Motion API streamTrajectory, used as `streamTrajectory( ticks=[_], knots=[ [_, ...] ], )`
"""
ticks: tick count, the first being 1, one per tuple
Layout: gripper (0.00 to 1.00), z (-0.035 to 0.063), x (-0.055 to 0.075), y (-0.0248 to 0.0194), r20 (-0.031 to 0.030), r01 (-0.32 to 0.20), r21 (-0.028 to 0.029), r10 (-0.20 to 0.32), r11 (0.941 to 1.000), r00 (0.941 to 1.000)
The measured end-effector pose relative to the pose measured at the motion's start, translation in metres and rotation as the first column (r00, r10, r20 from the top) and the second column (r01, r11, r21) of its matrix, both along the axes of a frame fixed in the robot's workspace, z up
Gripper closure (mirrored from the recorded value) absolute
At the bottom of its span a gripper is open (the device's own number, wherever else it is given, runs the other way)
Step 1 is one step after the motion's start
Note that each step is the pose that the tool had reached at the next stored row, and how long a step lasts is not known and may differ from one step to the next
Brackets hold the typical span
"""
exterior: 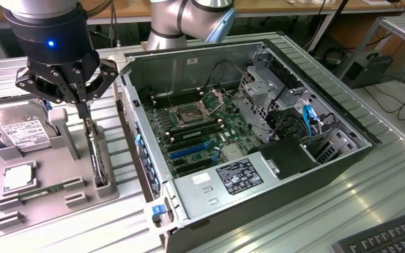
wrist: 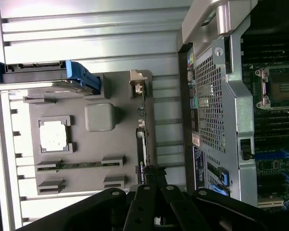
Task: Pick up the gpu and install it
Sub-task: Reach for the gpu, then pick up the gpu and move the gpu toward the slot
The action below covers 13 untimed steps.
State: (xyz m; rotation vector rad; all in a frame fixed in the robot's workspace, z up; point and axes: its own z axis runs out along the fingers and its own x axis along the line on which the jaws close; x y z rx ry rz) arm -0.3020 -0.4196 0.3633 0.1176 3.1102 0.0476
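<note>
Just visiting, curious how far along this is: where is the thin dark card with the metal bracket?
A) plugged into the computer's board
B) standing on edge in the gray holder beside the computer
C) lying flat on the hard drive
B: the gpu stands on edge in a slot of the gray holder, outside the computer case, with the gripper close over it.

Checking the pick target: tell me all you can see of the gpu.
The gpu is a thin dark circuit card standing on its long edge in a slot of the grey holder tray, beside the open computer case. The gripper sits at one end; contact is unclear.
</note>
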Motion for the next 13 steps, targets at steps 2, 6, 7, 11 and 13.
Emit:
streamTrajectory(
  ticks=[2, 6, 7, 11, 13],
  knots=[
    [0.89, 0.0, 0.0, 0.0, 0.0, 0.0, 0.0, 0.0, 1.0, 1.0],
    [0.89, 0.0, 0.0, 0.0, 0.0, 0.0, 0.0, 0.0, 1.0, 1.0],
    [0.89, 0.0, 0.0, 0.0, 0.0, 0.0, 0.0, 0.0, 1.0, 1.0],
    [0.76, -0.0013, -0.0001, 0.0, 0.0003, 0.0, -0.0003, 0.0, 1.0, 1.0],
    [0.7, -0.0045, -0.0025, 0.0, 0.0002, 0.0, -0.0006, 0.0, 1.0, 1.0]
  ],
)
